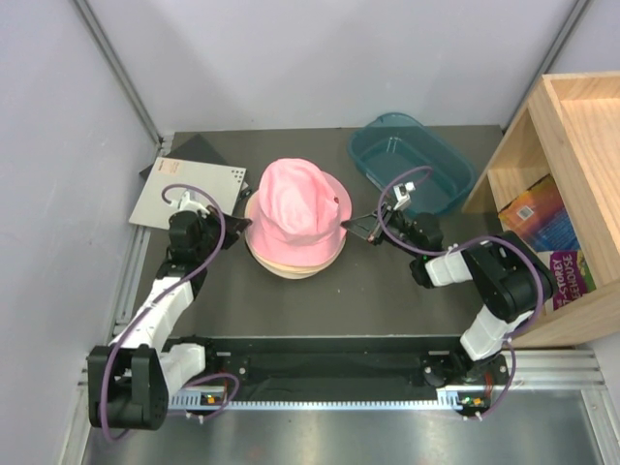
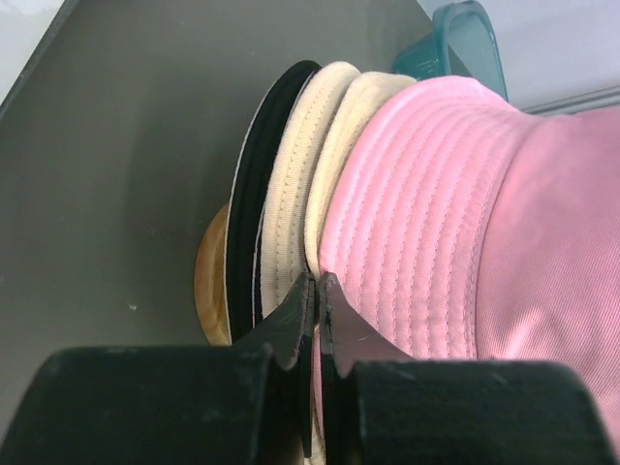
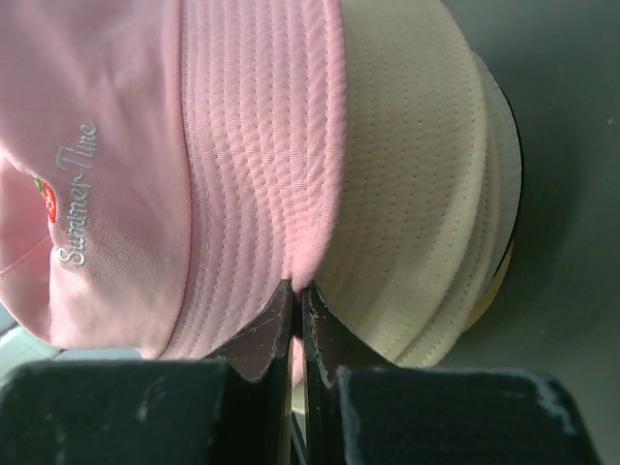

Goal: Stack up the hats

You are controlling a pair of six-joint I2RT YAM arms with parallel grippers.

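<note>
Standing at the near edge, I see the left fingers (image 2: 317,291) pressed nearly together, with a sliver of the pink hat (image 2: 465,223) brim pinched between them. Across the stack the right fingers (image 3: 295,295) are pinched just as tight on the opposite edge of the same brim. So the pink hat sits between the two pairs, gripped on both sides.

Just beyond the right fingers, white stitched script on the pink crown reads "Summer Time", with a small red strawberry beside it.

Under the pink brim the cream hats (image 2: 291,184) show as two ribbed rims nested close. Outside them is the thin dark rim of the black hat (image 2: 250,213). Past that rim, a curve of the wooden stand (image 2: 208,276) peeks out against the desk (image 2: 116,194).

On the side of the left fingers away from the stack, a white sheet lies on the desk before the wall. From above, an open strip lies on the near side of the stack, between the two arms.

Behind the right fingers the teal tub (image 1: 412,160) stands close. Behind the left fingers lies the white sheet (image 1: 189,194) whose print is too small to read. Farther out beyond the right arm, a wooden shelf (image 1: 572,145) crowds the desk's edge. On a book (image 1: 562,276) there I can make out "STOREY" and "HOUSE".
</note>
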